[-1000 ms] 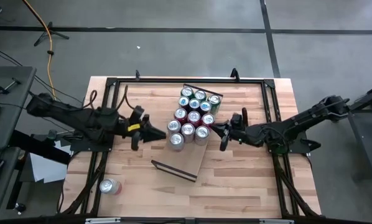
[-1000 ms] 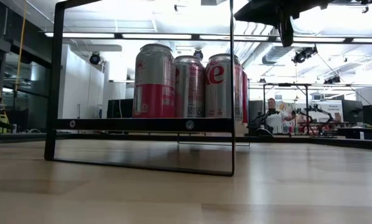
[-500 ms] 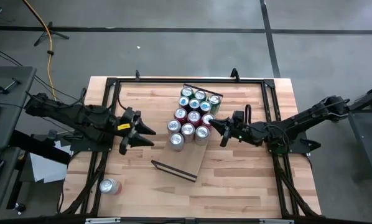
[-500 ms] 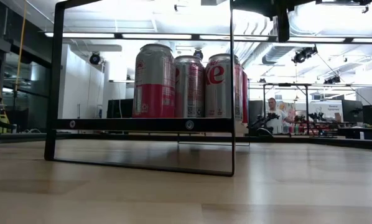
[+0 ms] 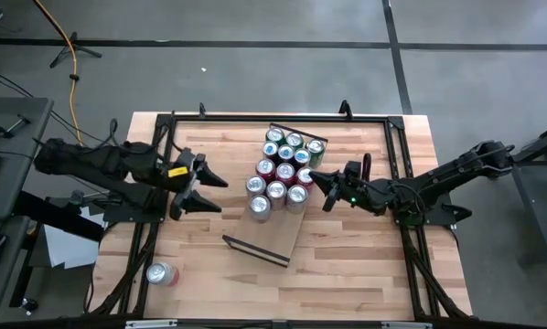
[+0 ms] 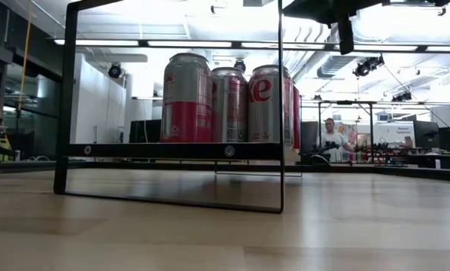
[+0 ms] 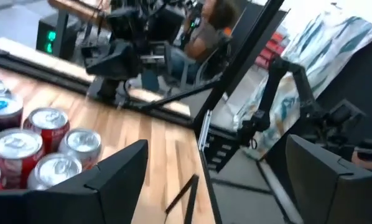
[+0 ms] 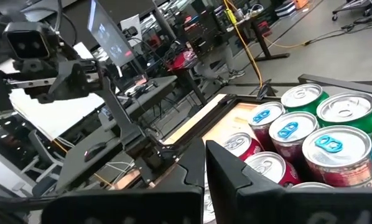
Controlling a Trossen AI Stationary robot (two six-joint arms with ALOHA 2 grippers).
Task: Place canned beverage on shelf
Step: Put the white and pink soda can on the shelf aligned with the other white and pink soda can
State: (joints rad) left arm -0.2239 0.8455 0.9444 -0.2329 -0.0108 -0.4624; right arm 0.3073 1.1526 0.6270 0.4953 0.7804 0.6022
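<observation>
Reaching in high from the table's left edge, the left arm lies nearly flat and points at the cluster of cans (image 5: 284, 171). The left gripper (image 5: 205, 189) sits well short of that cluster with its two fingers spread apart and nothing between them; in the left wrist view the fingers frame bare tabletop, with the cans off to one side. From the opposite edge the right arm stretches in almost level, elbow slightly raised, and the right gripper (image 5: 315, 186) stops just beside the cluster's right side, its fingers pressed together and empty. The cans stand upright in tight rows on the shelf (image 5: 281, 239), a light board set at an angle on a dark frame above the table (image 5: 365, 265), with a dark rail (image 5: 255, 249) at the end nearest the table's front. One loose can (image 5: 162, 273) stands upright well away from the shelf, near the table's front left corner.
</observation>
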